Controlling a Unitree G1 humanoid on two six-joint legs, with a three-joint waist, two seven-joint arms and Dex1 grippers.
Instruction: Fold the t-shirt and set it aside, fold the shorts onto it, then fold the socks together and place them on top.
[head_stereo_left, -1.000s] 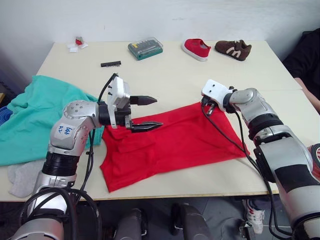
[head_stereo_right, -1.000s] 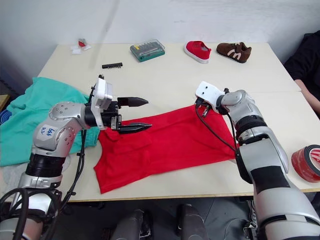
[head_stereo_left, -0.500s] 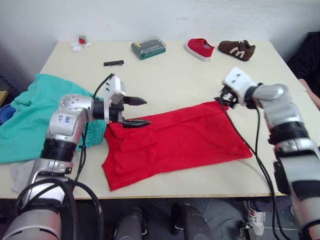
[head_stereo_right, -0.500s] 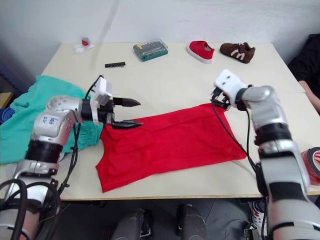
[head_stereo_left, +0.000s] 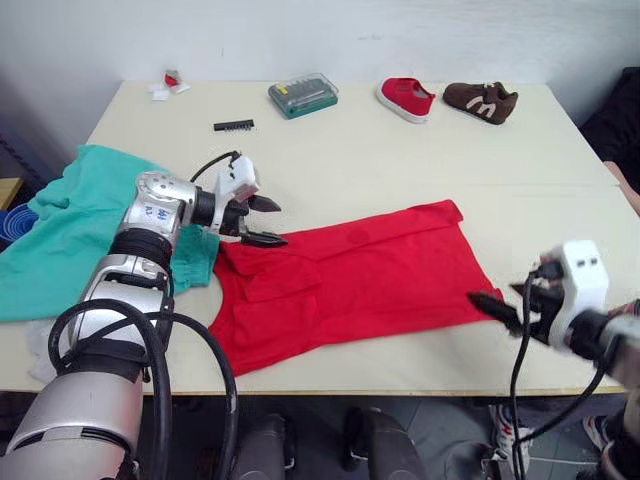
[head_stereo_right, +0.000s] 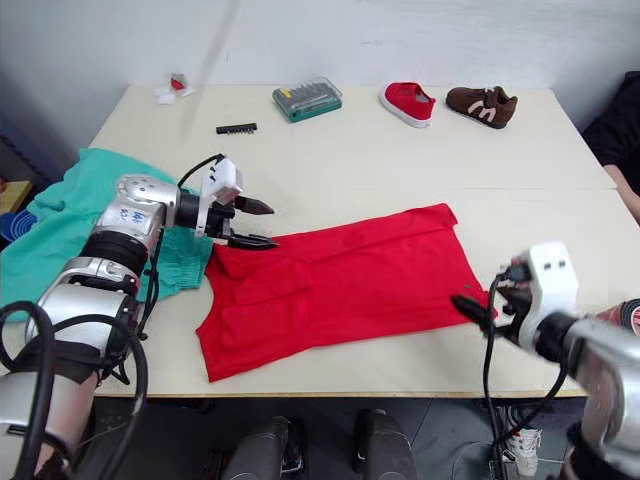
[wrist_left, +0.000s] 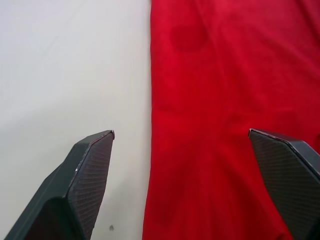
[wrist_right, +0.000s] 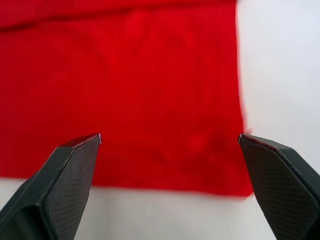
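Note:
The red t-shirt (head_stereo_left: 350, 280) lies flat across the middle of the table, with a fold running along its left part. My left gripper (head_stereo_left: 272, 224) is open and hovers over the shirt's far left edge; in the left wrist view the edge of the shirt (wrist_left: 210, 100) runs between the fingers. My right gripper (head_stereo_left: 497, 308) is open at the shirt's near right corner, and its wrist view looks over that corner of the shirt (wrist_right: 150, 85). The teal shorts (head_stereo_left: 70, 230) lie bunched at the table's left. A bit of grey sock (head_stereo_left: 38, 345) shows at the near left edge.
Along the far edge sit a green bit case (head_stereo_left: 303, 95), a red shoe (head_stereo_left: 405, 97) and a brown shoe (head_stereo_left: 480, 100). A black bit strip (head_stereo_left: 233, 126) lies near the case. A red tape roll (head_stereo_right: 625, 315) is at the near right. A person in dark clothing (head_stereo_left: 622, 110) sits at the right.
My right gripper has opened, let go of the shirt's far right corner and swung back to its near right corner. The left gripper has drawn slightly left, staying open.

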